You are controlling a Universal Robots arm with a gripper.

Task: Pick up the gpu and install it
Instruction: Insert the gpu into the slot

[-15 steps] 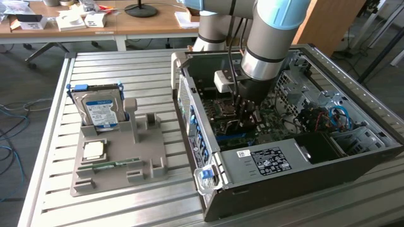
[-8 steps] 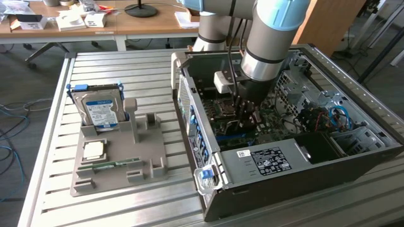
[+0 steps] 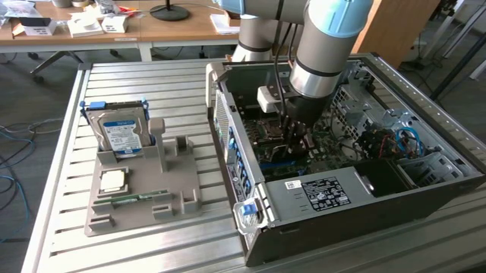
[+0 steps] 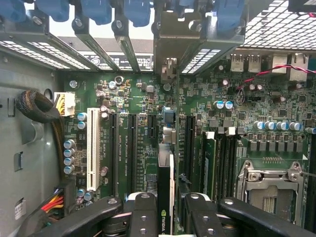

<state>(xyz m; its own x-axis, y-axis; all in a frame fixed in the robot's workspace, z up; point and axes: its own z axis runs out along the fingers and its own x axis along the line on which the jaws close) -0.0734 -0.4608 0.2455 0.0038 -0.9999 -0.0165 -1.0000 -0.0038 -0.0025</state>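
My gripper (image 3: 297, 139) reaches down inside the open computer case (image 3: 342, 196), over the motherboard (image 4: 123, 89). Its black fingers (image 4: 143, 215) are shut on the gpu (image 4: 165, 190), a thin dark card seen edge-on between them, with a green logo near the grip. The card stands upright along the row of long black expansion slots (image 4: 133, 148), in line with a metal bracket (image 4: 170, 59) at the case's rear wall. Whether its lower edge sits in a slot is hidden. In the exterior view the card is partly hidden behind the gripper.
A white slot (image 4: 92, 148) and a bundle of cables (image 4: 39, 111) lie to one side of the card, memory slots and the CPU socket (image 4: 269, 185) to the other. Outside the case, a grey holder (image 3: 136, 187) carries the silver hard drive (image 3: 122, 133), a chip (image 3: 112, 181) and a green memory stick (image 3: 140, 197).
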